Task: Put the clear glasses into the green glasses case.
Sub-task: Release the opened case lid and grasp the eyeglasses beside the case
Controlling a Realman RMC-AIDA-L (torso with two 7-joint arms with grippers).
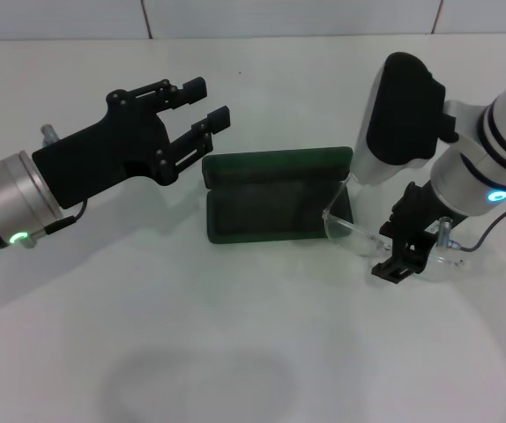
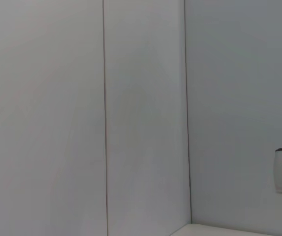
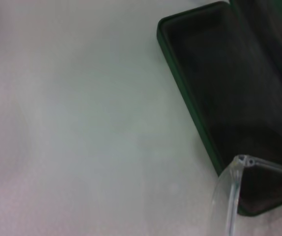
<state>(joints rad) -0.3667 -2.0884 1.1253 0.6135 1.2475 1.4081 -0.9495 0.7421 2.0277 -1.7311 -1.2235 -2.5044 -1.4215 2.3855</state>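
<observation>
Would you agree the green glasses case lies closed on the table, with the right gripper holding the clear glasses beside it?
Not quite: the green glasses case lies open, its lid up, as the head view shows. The right gripper does hold the clear glasses beside it.

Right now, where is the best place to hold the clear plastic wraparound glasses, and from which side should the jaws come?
Probably the middle of the clear plastic wraparound glasses, from above on the robot's right, where the right gripper is now. Their inner end lies over the end of the open dark green oblong case, so that side is blocked. The left gripper hovers open, away.
</observation>
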